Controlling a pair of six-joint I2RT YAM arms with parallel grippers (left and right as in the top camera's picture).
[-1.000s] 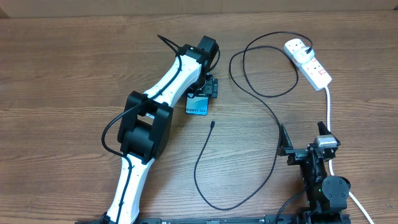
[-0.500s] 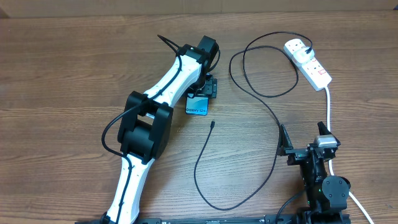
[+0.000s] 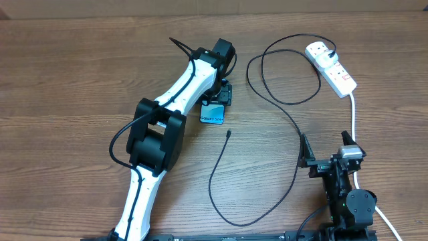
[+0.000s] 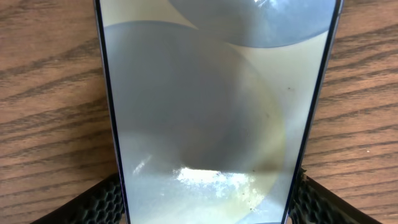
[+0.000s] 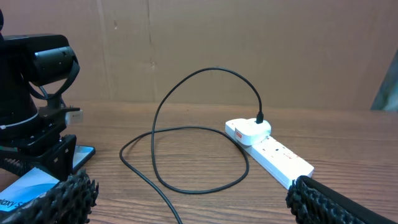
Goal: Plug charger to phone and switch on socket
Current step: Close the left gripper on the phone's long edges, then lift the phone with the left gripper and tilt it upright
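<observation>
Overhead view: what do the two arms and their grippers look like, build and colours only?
The left arm has white link shells, chunky black joint housings and a thin black cable looping alongside. The left gripper is black. The right arm is black apart from a small grey block near the wrist. The right gripper has black fingers with a studded texture.

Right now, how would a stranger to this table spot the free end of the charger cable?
Find the white left arm stretched across the wooden table; the lit phone sits at its far end. A little right of the phone, nearer the robot, lies the charger's connector tip, the thin black cable's one loose end; its other end is plugged into the socket.
</observation>
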